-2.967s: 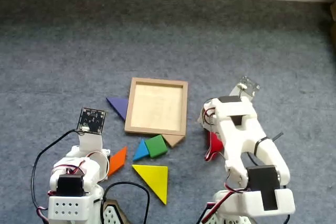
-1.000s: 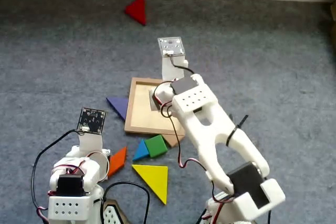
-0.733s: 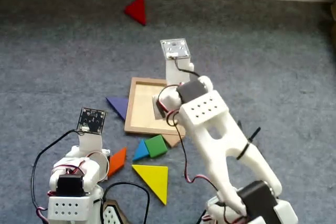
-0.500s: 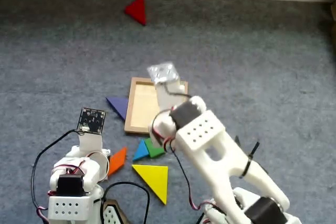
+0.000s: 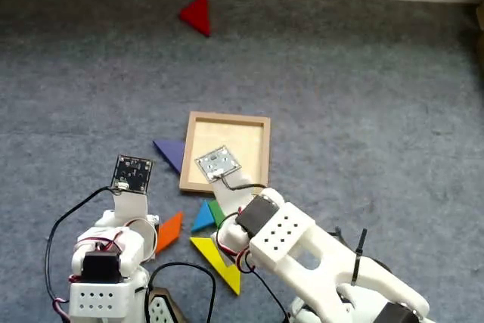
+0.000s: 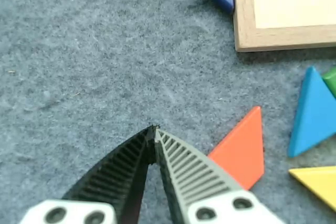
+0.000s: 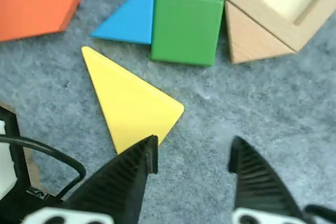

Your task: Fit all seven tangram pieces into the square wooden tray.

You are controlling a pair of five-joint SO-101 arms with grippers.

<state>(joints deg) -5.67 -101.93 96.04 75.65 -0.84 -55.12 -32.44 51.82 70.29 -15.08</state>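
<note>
Grey carpet (image 5: 363,96) looked fuzzy and matt, wooden tray (image 5: 229,116) was pale bare wood, yellow triangle (image 7: 131,100) was smooth and painted, left gripper (image 6: 154,129) had ribbed plastic fingers

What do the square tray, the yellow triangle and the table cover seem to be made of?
Square tray: bare light wood, pale even tone, unpainted rim.
Yellow triangle: likely painted wood, smooth matte face; core not visible.
Table cover: grey felt or carpet, fuzzy fibres.
</note>
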